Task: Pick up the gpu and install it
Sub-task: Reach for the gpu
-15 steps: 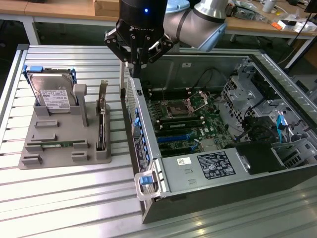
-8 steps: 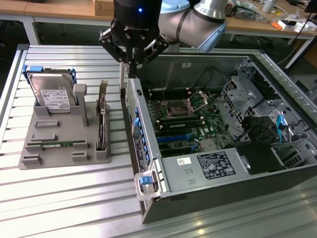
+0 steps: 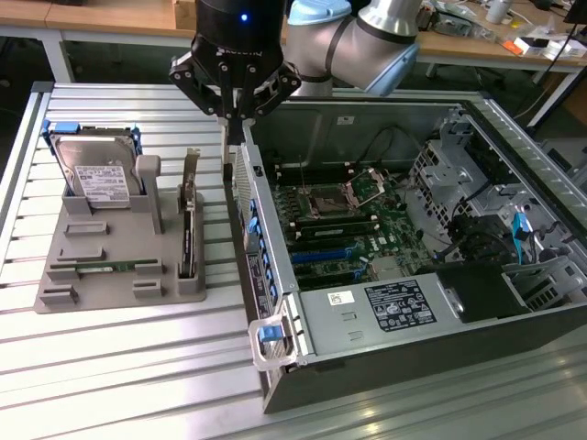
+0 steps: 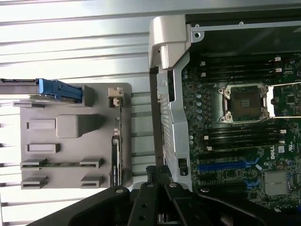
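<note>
We see the ribbed metal worktop running under everything, with bare slats along its near edge and a broad bare stretch in front of the two large items. The open computer case takes up the exterior view's right half. It lies on its side with its top open, so the motherboard faces up inside a frame of thin metal walls. The arm reaches in from the far side and carries the gripper just above the case wall that faces the exterior view's left, near that wall's far end. Its fingers are pressed together and have hold of nothing; in the wrist view the gripper sits over that same wall edge. To the exterior view's left, the grey holder rests flat on the slats, and only a narrow strip of bare worktop separates it from the case wall. The hard drive stands upright at the holder's far end. The gpu stands on its long edge in the slot along the holder's side nearest the case, untouched, with its silver bracket at the far end and open air above its top edge. It is near the gripper but apart from it. The memory stick lies low along the holder's near part.
</note>
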Robot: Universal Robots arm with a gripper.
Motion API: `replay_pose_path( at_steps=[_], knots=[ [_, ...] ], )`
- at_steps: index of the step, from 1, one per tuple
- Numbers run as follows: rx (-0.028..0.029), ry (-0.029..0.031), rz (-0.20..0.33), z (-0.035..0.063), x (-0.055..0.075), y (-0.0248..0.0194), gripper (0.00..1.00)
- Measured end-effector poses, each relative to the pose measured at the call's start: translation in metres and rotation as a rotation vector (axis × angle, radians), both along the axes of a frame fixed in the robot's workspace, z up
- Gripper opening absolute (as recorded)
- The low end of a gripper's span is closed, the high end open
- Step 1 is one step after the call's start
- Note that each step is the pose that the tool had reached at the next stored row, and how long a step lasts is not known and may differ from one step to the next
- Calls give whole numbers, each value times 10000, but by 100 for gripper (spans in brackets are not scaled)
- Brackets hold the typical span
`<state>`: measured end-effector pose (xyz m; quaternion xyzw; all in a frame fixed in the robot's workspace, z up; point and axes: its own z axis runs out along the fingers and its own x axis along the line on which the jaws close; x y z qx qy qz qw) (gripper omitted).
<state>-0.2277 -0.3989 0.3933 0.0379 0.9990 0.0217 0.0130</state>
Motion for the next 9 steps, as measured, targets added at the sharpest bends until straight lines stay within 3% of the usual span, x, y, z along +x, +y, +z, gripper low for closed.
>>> replay_pose_path(
  at_steps=[9],
  knots=[
    [0, 0, 1, 0, -106, 0, 11]
  ],
)
